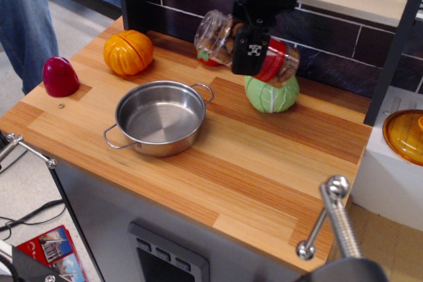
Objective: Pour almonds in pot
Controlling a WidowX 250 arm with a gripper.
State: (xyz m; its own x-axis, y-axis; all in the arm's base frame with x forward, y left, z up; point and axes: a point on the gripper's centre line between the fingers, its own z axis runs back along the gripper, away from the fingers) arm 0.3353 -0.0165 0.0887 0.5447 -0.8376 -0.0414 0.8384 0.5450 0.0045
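Note:
My black gripper (251, 49) is shut on a clear jar of almonds (221, 37) with a red-and-white label (277, 61). The jar lies almost on its side in the air, mouth end to the left, above the back of the counter. The shiny steel pot (158, 118) with two wire loop handles stands on the wooden counter to the lower left of the jar. The pot's inside looks bare. The jar is apart from the pot and well above it.
An orange pumpkin (127, 51) and a dark red object (60, 76) sit at the counter's left. A green cabbage (272, 94) lies under the jar, a small red item (206, 56) behind it. A metal clamp (334, 216) is at the front right, a yellow lid (404, 135) beyond.

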